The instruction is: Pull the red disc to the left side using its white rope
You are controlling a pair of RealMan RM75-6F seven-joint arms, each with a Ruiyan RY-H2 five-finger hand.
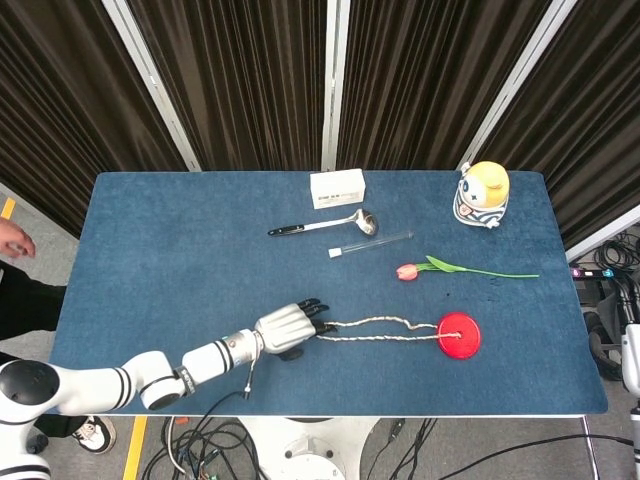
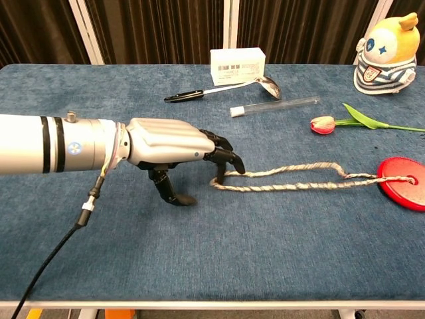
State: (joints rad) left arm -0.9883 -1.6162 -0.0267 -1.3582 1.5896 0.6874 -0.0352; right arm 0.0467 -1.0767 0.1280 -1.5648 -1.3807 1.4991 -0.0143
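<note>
The red disc (image 1: 459, 336) (image 2: 402, 182) lies flat near the table's front right. Its white rope (image 1: 385, 329) (image 2: 292, 177) runs left from it as a long narrow loop. My left hand (image 1: 288, 328) (image 2: 174, 143) sits at the loop's left end. Its dark fingers (image 2: 224, 159) curl down and hook over the rope there. The thumb (image 2: 174, 193) points down onto the cloth, apart from the rope. My right hand shows only at the head view's far right edge.
Beyond the rope lie a pink tulip (image 1: 440, 267) (image 2: 345, 121), a clear tube (image 1: 368, 243) (image 2: 273, 105), a ladle (image 1: 322, 225) (image 2: 219, 88) and a white box (image 1: 337, 187) (image 2: 238, 64). A yellow plush toy (image 1: 482, 194) (image 2: 388, 45) stands at the back right.
</note>
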